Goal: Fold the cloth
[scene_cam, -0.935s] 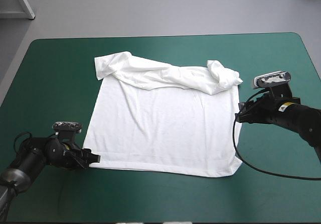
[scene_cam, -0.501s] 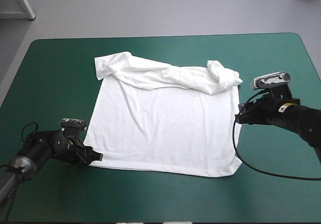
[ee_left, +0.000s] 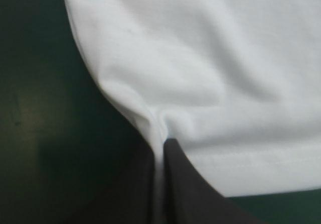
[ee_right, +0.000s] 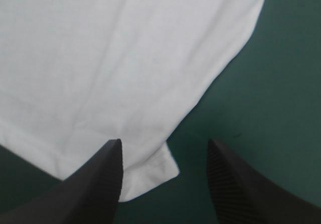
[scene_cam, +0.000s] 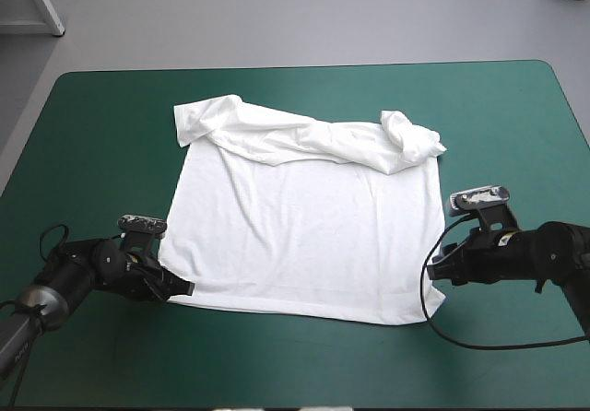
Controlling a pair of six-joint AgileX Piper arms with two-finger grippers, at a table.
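The left gripper sits low and the right is still coming down at the near corners of the T-shirt, which lies spread flat on the middle of the table. Its long axis runs from the near edge toward the far edge, a little skewed. The hem faces the near edge, slanting so that its right end lies nearer that edge than its left. The shoulder end points to the far edge and is rumpled. There the far-left sleeve is folded over on itself, and the far-right sleeve is bunched in a small knot. The body between is smooth, with faint creases.

The left gripper is at the near-left hem corner. In its wrist view its fingers are all but closed, with a ridge of white cloth pinched between them. The right gripper is above the near-right corner, its fingers spread wide and holding nothing. In its wrist view that corner lies on the teal-green cover between the fingers, close against one of them.
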